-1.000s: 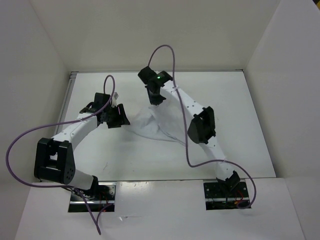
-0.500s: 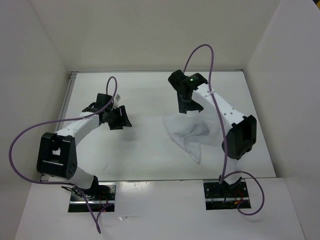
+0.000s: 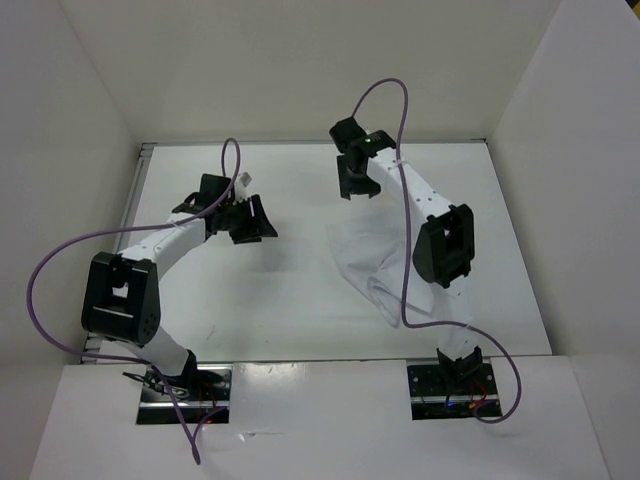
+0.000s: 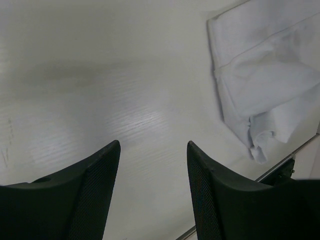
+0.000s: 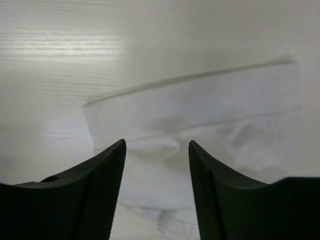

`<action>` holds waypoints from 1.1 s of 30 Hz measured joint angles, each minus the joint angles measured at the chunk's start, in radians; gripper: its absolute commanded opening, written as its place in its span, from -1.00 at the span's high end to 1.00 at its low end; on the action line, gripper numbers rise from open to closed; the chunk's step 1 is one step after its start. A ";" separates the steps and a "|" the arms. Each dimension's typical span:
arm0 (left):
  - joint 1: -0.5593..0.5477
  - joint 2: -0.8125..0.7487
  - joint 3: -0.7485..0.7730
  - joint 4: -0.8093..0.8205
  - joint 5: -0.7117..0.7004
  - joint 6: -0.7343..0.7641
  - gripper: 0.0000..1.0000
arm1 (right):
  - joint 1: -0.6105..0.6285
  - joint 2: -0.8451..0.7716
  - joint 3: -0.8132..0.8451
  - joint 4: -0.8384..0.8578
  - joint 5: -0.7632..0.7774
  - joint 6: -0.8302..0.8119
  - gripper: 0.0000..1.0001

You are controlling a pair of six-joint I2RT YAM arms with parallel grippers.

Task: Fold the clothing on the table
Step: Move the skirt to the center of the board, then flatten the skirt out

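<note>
The clothing point(image 3: 372, 262) lies crumpled on the table point(image 3: 270, 295), right of centre, with a narrow end trailing toward the near edge. My right gripper point(image 3: 351, 190) hovers just beyond its far edge, open and empty. In the right wrist view the clothing point(image 5: 200, 112) shows as a creased white band below and ahead of the open right gripper point(image 5: 156, 142). My left gripper point(image 3: 256, 222) is open over bare table to the left of the garment. The left wrist view has the clothing point(image 4: 265, 75) at the upper right, apart from the left gripper point(image 4: 152, 145).
White upright walls point(image 3: 90, 150) box in the table on the left, back and right. A metal edge strip point(image 4: 287, 159) runs past the clothing in the left wrist view. Purple cables point(image 3: 60, 270) loop from both arms. The right arm's elbow point(image 3: 442, 245) hangs over the garment's right part.
My right gripper opened and let go of the clothing, which dropped to the right of centre. The right arm swung right, then back toward the far side. The left gripper edged right.
</note>
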 measured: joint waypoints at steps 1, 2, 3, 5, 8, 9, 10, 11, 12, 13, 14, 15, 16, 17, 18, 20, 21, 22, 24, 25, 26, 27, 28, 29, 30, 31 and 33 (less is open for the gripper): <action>-0.003 0.003 0.015 0.010 0.007 -0.002 -0.26 | 0.002 0.028 0.034 0.011 -0.034 -0.010 -0.08; -0.003 0.003 0.025 0.017 0.012 -0.003 -0.26 | 0.005 0.053 0.056 0.026 -0.063 -0.018 -0.08; -0.003 0.003 0.035 0.022 0.015 -0.003 -0.26 | 0.011 0.077 0.074 0.035 -0.088 -0.023 -0.05; -0.003 0.003 0.039 0.030 0.017 -0.003 -0.26 | 0.031 0.116 0.098 0.048 -0.121 -0.035 -0.03; -0.003 0.006 0.032 0.027 0.018 -0.003 -0.26 | 0.083 0.172 0.124 0.052 -0.145 -0.046 -0.03; -0.003 0.006 0.027 0.027 0.018 -0.003 -0.26 | 0.103 0.187 0.126 0.053 -0.153 -0.048 -0.01; -0.003 0.006 0.023 0.025 0.017 -0.002 -0.26 | 0.123 0.199 0.126 0.051 -0.159 -0.050 0.00; -0.003 0.006 0.020 0.024 0.017 -0.002 -0.26 | 0.137 0.209 0.126 0.051 -0.164 -0.050 0.02; -0.003 0.007 0.018 0.020 0.016 -0.002 -0.26 | 0.152 0.216 0.123 0.053 -0.168 -0.051 0.02; -0.003 0.007 0.017 0.016 0.016 -0.002 -0.26 | 0.167 0.221 0.120 0.052 -0.171 -0.051 0.05; -0.003 0.007 0.016 0.013 0.015 -0.002 -0.26 | 0.176 0.221 0.112 0.053 -0.173 -0.053 0.05; -0.003 0.007 0.016 0.013 0.015 -0.002 -0.26 | 0.183 0.221 0.103 0.053 -0.171 -0.053 0.05; -0.003 0.007 0.014 0.013 0.014 -0.002 -0.26 | 0.186 0.221 0.093 0.055 -0.167 -0.054 0.05; -0.003 0.007 0.012 0.012 0.014 -0.002 -0.26 | 0.187 0.221 0.083 0.057 -0.163 -0.053 0.07; -0.003 0.007 0.010 0.012 0.014 -0.002 -0.26 | 0.186 0.221 0.069 0.060 -0.154 -0.053 0.07; -0.003 0.007 0.003 0.011 0.014 -0.002 -0.26 | 0.186 0.221 0.039 0.061 -0.132 -0.053 0.07; -0.003 0.007 0.000 0.011 0.013 -0.002 -0.26 | 0.187 0.221 0.029 0.061 -0.121 -0.053 0.07; -0.003 0.007 -0.002 0.009 0.013 -0.002 -0.26 | 0.187 0.221 0.021 0.061 -0.109 -0.053 0.07; -0.003 0.007 -0.006 0.006 0.013 -0.002 -0.26 | 0.187 0.221 0.010 0.062 -0.085 -0.053 0.10; -0.003 0.007 -0.008 0.006 0.013 -0.002 -0.26 | 0.187 0.222 0.009 0.063 -0.077 -0.053 0.12; -0.003 0.007 -0.011 0.006 0.013 -0.002 -0.26 | 0.187 0.222 0.009 0.064 -0.068 -0.053 0.12; -0.003 0.007 -0.014 0.005 0.013 -0.002 -0.26 | 0.187 0.223 0.009 0.065 -0.060 -0.053 0.15; -0.003 0.007 -0.016 0.004 0.013 -0.002 -0.26 | 0.187 0.224 0.008 0.067 -0.055 -0.053 0.15; -0.003 0.007 -0.016 0.004 0.013 -0.002 -0.26 | 0.187 0.225 0.008 0.068 -0.050 -0.053 0.15; -0.003 0.007 -0.017 0.004 0.013 -0.002 -0.26 | 0.187 0.228 0.007 0.070 -0.048 -0.053 0.15; -0.003 0.007 -0.017 0.005 0.013 -0.002 -0.26 | 0.187 0.231 0.006 0.070 -0.044 -0.053 0.18; -0.003 0.007 -0.019 0.005 0.013 -0.002 -0.26 | 0.187 0.236 -0.002 0.075 -0.039 -0.051 0.21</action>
